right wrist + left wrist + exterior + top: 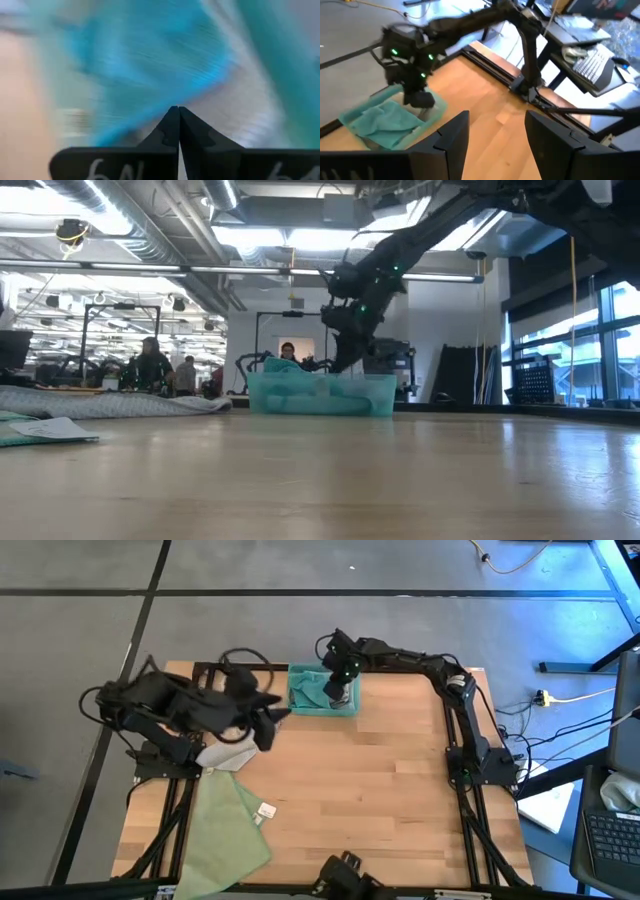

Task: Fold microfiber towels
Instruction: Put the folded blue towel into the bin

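A teal plastic bin (322,712) stands at the table's far edge, with a teal microfiber towel (308,688) bunched inside it. My right gripper (338,695) reaches down into the bin's right part, fingers shut (175,107), blurred teal cloth right ahead of them. My left gripper (268,728) hovers open above the table left of the bin, with nothing between its fingers (497,120). A pale green towel (225,830) with a white tag lies flat at the near left, one side over the table's edge. A light grey towel (228,752) lies under the left arm. My right gripper comes from above, slanting down into the bin (432,112), its fingertips together just over the teal towel (380,120). No cloth shows between the fingers. Whether the tips touch the towel, I cannot tell.
Bare wood (400,780) fills the table's middle and right. A dark camera mount (345,875) sits at the near edge. In the low view people (150,365) stand in the room far behind the table.
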Robot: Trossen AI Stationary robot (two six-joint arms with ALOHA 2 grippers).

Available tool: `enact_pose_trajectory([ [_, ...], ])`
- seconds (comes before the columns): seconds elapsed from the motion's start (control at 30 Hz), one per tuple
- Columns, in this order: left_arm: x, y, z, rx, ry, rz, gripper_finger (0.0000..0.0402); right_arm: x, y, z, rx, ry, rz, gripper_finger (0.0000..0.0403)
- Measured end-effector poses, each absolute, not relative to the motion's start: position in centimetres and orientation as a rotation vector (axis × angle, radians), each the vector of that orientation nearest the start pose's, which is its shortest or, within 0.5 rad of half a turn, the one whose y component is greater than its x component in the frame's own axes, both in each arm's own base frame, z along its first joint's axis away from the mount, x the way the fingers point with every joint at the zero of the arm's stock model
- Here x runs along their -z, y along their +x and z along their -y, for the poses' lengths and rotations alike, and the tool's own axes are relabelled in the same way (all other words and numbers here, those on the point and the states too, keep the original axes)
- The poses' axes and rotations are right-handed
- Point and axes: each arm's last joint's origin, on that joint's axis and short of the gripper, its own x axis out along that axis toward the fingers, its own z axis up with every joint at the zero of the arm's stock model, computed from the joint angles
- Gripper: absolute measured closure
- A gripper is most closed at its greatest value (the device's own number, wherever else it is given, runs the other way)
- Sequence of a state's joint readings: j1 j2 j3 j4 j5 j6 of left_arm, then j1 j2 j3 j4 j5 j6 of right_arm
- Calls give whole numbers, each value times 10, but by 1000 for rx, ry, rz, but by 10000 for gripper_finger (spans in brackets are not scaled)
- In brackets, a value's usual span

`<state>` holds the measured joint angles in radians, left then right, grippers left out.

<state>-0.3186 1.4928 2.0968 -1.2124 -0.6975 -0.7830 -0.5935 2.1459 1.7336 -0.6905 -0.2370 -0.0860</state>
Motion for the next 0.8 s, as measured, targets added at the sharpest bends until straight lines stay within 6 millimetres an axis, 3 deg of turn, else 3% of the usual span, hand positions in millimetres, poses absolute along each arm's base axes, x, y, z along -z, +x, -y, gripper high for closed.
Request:
enact_pose_trajectory([
  [0.1,-498,244,63,-546,-444,-375,218,-212,389,247,104,403,-861,394],
  [0.17,-498,246,63,-560,-442,-359,218,-217,396,241,99,345,-829,394],
  [0.33,-508,244,59,-569,-450,-269,218,-190,406,232,77,325,-909,399],
  [0.53,-522,225,53,-543,-452,-219,218,-166,402,234,190,349,-1058,400],
  [0.8,-527,214,49,-538,-457,-200,218,-161,388,251,286,356,-1114,400],
])
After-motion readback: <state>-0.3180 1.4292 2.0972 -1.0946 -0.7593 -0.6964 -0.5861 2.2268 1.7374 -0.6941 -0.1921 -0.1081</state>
